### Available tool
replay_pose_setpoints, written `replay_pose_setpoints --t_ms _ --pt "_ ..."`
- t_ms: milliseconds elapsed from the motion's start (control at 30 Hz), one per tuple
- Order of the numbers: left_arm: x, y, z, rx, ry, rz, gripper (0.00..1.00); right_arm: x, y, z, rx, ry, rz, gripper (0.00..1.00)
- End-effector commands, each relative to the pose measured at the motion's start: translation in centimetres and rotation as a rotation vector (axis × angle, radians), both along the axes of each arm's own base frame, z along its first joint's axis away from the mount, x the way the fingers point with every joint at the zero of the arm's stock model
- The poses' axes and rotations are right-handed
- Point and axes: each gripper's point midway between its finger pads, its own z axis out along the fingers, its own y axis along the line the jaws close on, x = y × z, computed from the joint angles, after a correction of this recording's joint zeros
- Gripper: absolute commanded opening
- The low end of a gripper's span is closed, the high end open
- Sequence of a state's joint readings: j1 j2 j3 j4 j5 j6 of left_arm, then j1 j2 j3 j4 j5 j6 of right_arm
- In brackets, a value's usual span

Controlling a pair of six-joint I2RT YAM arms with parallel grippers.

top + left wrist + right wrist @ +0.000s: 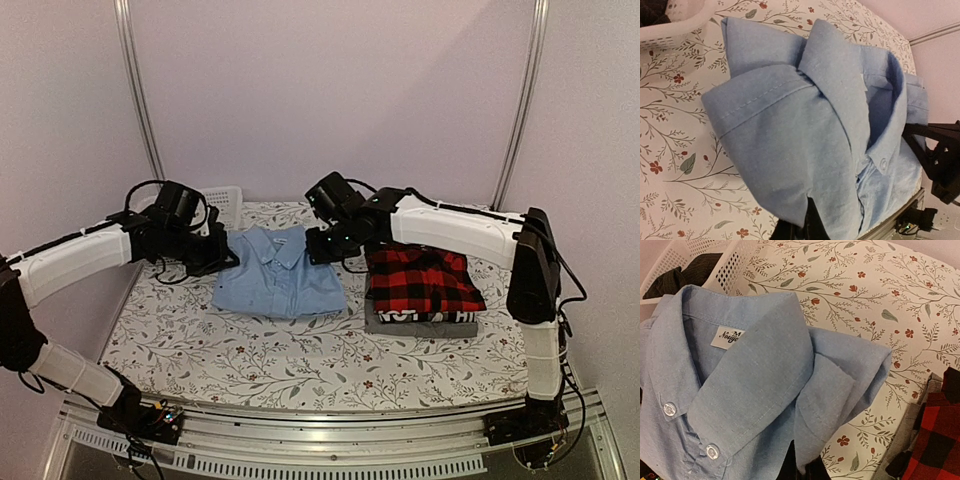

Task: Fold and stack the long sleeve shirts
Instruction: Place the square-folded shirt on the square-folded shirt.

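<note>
Grey shirt (405, 326) mostly hidden under plaid shirt (420, 280) at 3 o'clock, left gripper (222, 260) and right gripper (318, 247) clamped tight on light blue shirt (280, 282), fingertips buried in cloth, three shirts total

Left tool (221, 258) and right tool (318, 247) tightly closed, raised, facing inward.

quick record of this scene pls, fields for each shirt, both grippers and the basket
light blue shirt: folded, collar facing away from the arms, left of the stack
plaid shirt: folded, on top of the grey shirt
grey shirt: folded, bottom of the stack, white lettering showing
left gripper: shut on one shoulder of the light blue shirt
right gripper: shut on the other shoulder
basket: back left, dark cloth inside
</note>
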State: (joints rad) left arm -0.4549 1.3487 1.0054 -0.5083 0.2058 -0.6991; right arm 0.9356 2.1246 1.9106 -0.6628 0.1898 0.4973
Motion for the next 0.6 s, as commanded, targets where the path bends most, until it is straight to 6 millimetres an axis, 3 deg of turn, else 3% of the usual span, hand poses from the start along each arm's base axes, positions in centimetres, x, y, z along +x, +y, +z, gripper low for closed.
replay_pose_setpoints --t_ms 0,133,267,567 --pt "1.1 -4.2 2.6 -0.067 -0.049 -0.075 0.0 1.6 -4.4 4.5 -0.022 -0.091 -0.075 0.0" --pt "2.9 -8.8 4.9 -0.116 -0.101 -0.114 0.0 2.5 -9.2 5.5 -0.056 -0.115 -0.154 0.0" --pt "4.5 -14.2 5.6 -0.132 -0.117 -0.168 0.0 2.7 -14.9 6.2 -0.102 -0.13 -0.252 0.0" --pt "6.3 -25.6 5.4 -0.187 -0.138 -0.288 0.0 0.8 -27.5 6.3 -0.178 -0.125 -0.467 0.0"
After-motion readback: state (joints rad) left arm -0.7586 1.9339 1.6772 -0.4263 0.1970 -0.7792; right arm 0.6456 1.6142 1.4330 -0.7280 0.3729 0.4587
